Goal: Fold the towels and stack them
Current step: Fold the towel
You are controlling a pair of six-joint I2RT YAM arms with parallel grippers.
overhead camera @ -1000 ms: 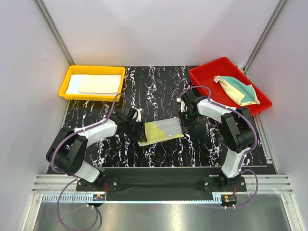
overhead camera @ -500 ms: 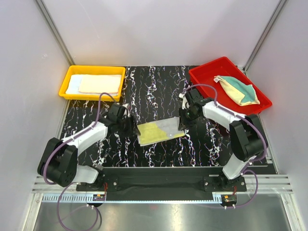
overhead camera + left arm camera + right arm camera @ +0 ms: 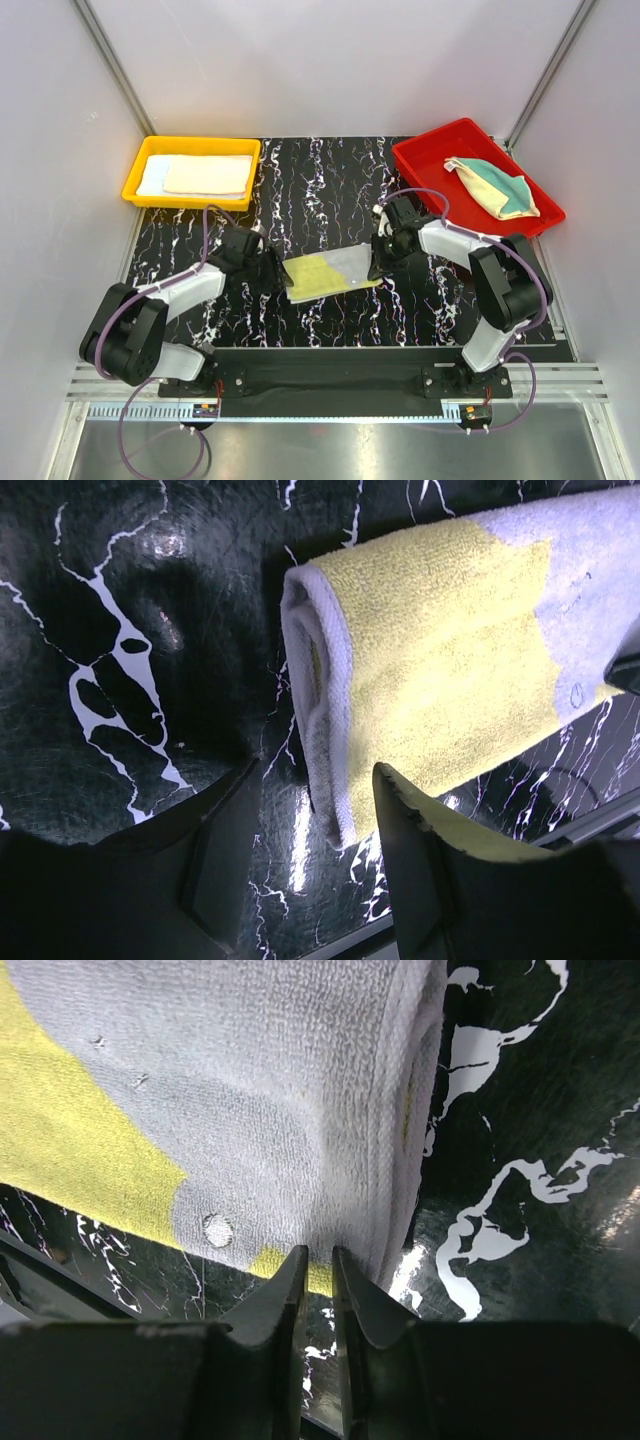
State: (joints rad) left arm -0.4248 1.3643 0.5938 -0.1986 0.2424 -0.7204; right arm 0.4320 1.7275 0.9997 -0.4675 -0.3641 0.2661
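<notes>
**Half-folded towel lies mid-counter between our two pincers**

Far left, at the back corner, sits the yellow tray (image 3: 190, 204); inside it we have the stacked towels (image 3: 208, 175) lying flat, a cream one on top, a light blue one showing at its left edge.

Moving inward, our left arm reaches low across the black marbled counter (image 3: 320, 190); the left pincer (image 3: 279, 272) is just beside the left end of the folded towel (image 3: 332, 272). On the left wrist view its fingers (image 3: 420, 880) stand spread apart; the towel's rolled left edge runs down into the gap between them, and neither finger seems to press on it.

Centre stage: the folded towel rests on the counter, a long strip slightly tilted, yellow on its left part, pale grey on its right part; from the left wrist we see its layers doubled over at the left end.

On to the right: the right pincer (image 3: 376, 262) comes down at the towel's right end; on the right wrist view its fingers (image 3: 290, 1290) are nearly pressed together, only a thin slit between them, the tips right at the grey fold. Whether a layer of cloth is caught in that slit, we cannot tell.

Far right, at the back, the red tray (image 3: 425, 160) holds the crumpled towels (image 3: 492, 187), a loose bundle of yellow and teal-green, well apart from both pincers.
</notes>
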